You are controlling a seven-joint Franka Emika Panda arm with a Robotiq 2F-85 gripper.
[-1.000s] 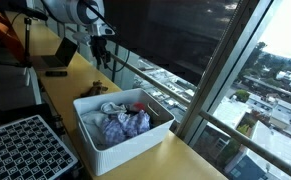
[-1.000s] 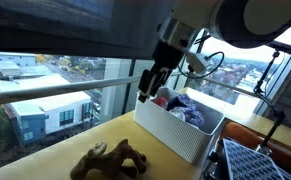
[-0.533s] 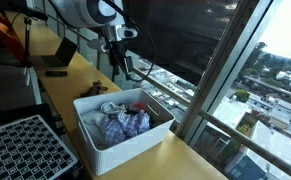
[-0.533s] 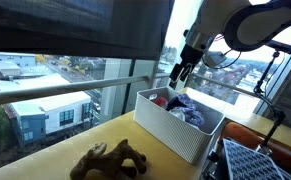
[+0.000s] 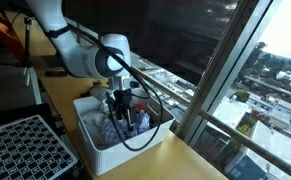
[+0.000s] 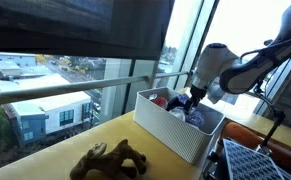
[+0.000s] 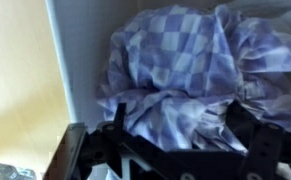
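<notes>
arm (image 5: 90,58): bent forward, angled down | end effector (image 5: 122,112): pointing straight down, jaws spread wide

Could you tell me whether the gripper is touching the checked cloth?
Cannot tell. In the wrist view the gripper sits right over the checked cloth, but neither contact nor gap shows plainly.

No text, label, brand or no. can be read in any view. The white bin (image 5: 135,148) has a ribbed wall. The checked cloth (image 7: 175,70) shows pattern only, no print. The buildings (image 5: 270,120) outside, approx. 3 o'clock in an exterior view, are too small and blurred for signs.
</notes>
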